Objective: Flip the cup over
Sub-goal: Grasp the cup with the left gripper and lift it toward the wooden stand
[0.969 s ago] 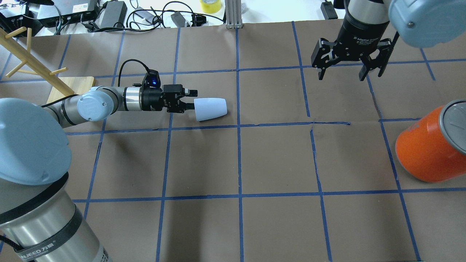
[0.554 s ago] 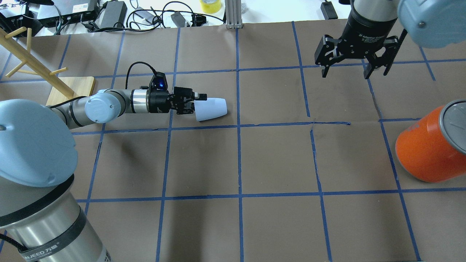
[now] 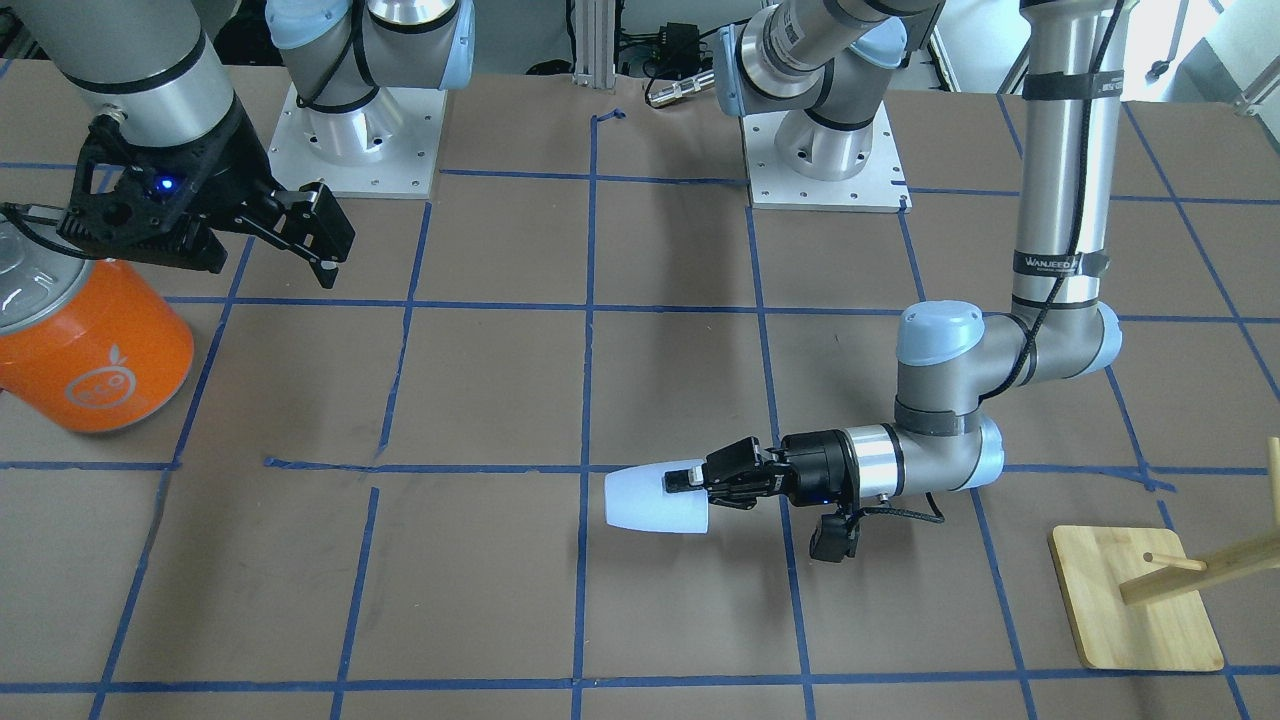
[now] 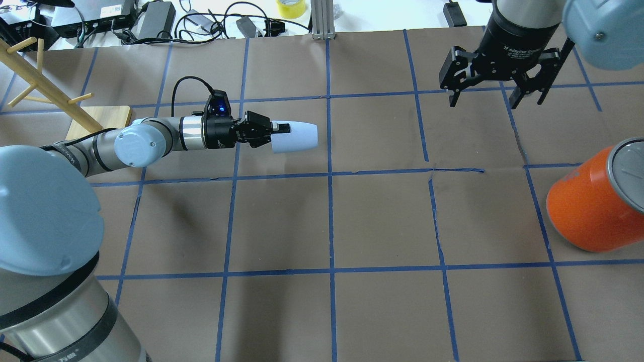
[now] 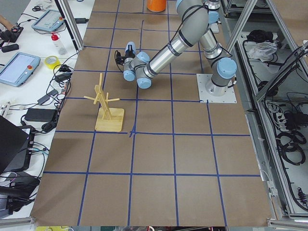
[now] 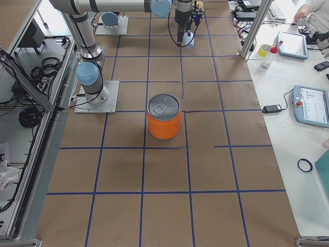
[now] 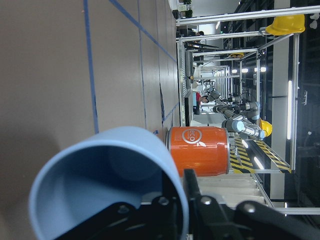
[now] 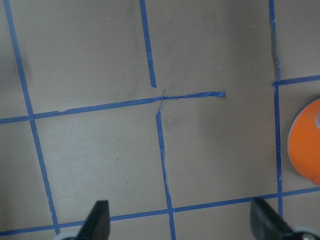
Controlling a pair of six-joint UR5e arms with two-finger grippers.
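The pale blue-white cup (image 4: 298,137) lies on its side, held a little above the table, with its open mouth toward my left arm. My left gripper (image 4: 279,129) is shut on the cup's rim, one finger inside and one outside. In the front view the cup (image 3: 652,498) sticks out to the left of the gripper (image 3: 688,480). The left wrist view looks into the cup's light blue inside (image 7: 95,190). My right gripper (image 4: 495,98) hangs open and empty above the far right of the table, far from the cup.
A large orange can (image 4: 588,206) with a silver top stands at the right edge; it also shows in the front view (image 3: 95,360). A wooden rack (image 4: 48,93) on a wooden base stands at the far left. Cables and boxes lie beyond the table's far edge.
My left gripper has closed on the cup's rim and lifted the cup off the table. My right gripper has drifted right and farther away.
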